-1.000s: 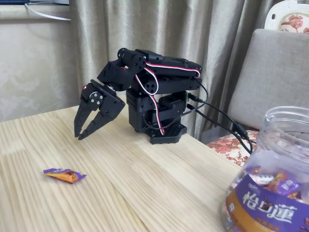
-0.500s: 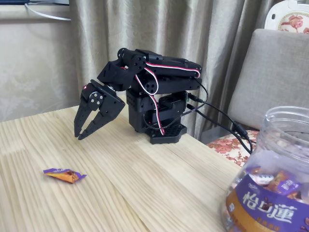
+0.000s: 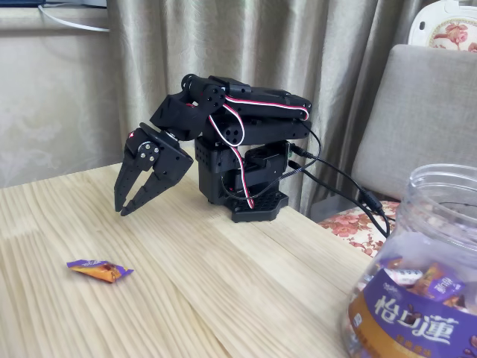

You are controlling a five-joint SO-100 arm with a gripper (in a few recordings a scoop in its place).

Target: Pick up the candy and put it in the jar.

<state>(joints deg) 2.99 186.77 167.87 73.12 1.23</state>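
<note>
The candy [image 3: 99, 270] lay flat on the counter [image 3: 223, 283], below and well apart from the pincer [image 3: 121, 209], whose tips stood slightly spread and empty. It looked light, thin and crinkly-slick; pinching across its plump middle seemed safest. The jar [image 3: 421, 276] stood at the right edge.

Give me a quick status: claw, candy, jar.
Claw nearly closed, empty, above table. Candy flat on table, in front of claw, untouched. Jar at right, lid off. Path between unobstructed.
</note>
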